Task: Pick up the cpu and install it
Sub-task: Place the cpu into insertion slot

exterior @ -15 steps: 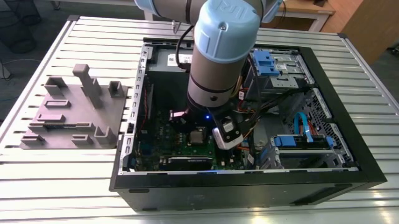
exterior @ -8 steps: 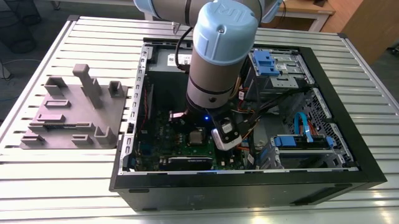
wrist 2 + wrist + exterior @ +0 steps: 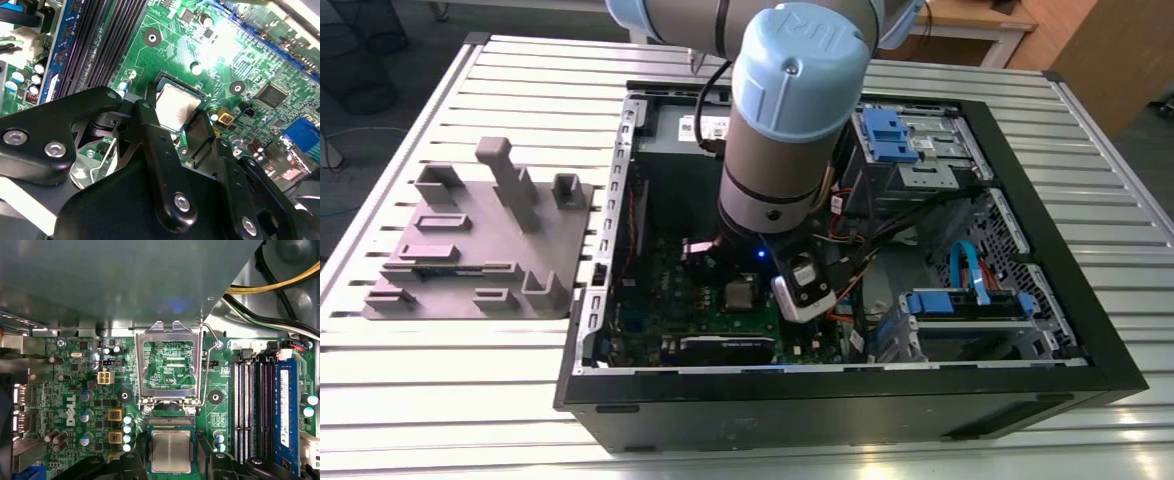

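Cpu (image 3: pixel 171 451), the small flat square chip with a shiny silver metal top and a thin pale rim, is lying flat in the socket on the green motherboard (image 3: pixel 75 390). In the first wrist view it is sitting just beside the hinge edge of the square metal retaining frame (image 3: pixel 168 334), which is standing swung open with green board showing through its empty centre. A bank of long black memory slots (image 3: pixel 250 405) is running along the board near the socket.

In both wrist views the black claw (image 3: pixel 177 107) (image 3: pixel 171 462) is straddling the cpu (image 3: pixel 177 100). Its two black fingers (image 3: pixel 150 130) are standing about one chip-width apart, one against each of two opposite edges. They seem to be pressing on those edges and holding the chip, though the contact line is partly hidden by the finger bodies.

In the exterior view the grey and pale-blue robot arm (image 3: pixel 781 130) is reaching down into the open black computer case (image 3: pixel 854 400), and the silver chip (image 3: pixel 740 292) is showing on the board close beside the arm's lower end. The case is lying on its side on the slatted metal tabletop (image 3: pixel 454 380). A grey plastic fixture with upright blocks (image 3: pixel 480 240) is resting on the tabletop at the exterior view's left, just beside the case.
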You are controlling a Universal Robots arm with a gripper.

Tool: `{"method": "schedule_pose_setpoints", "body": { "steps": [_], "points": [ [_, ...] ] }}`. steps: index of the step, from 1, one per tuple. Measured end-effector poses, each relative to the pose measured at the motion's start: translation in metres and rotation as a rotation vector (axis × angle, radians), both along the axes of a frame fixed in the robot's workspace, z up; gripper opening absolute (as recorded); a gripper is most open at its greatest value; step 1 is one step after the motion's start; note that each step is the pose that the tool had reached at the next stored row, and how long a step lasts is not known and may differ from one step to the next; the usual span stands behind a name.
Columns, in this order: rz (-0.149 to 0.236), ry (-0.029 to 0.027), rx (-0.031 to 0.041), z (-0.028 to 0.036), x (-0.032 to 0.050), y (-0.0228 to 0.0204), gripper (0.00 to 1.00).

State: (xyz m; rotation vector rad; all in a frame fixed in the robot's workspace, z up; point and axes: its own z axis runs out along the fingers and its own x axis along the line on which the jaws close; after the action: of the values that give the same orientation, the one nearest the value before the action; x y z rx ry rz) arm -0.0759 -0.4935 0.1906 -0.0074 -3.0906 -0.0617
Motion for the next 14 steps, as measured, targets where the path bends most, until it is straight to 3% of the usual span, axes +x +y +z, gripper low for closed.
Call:
{"method": "schedule_pose_setpoints", "body": {
  "steps": [3,5,14],
  "points": [
    [0.000,0.0001,0.0007,-0.0007,-0.0001,0.0000,0.47],
    [0.000,0.0000,0.0056,-0.0008,-0.0001,0.0000,0.47],
    [0.000,0.0000,0.0085,-0.0011,-0.0001,0.0002,0.47]
  ]
}}
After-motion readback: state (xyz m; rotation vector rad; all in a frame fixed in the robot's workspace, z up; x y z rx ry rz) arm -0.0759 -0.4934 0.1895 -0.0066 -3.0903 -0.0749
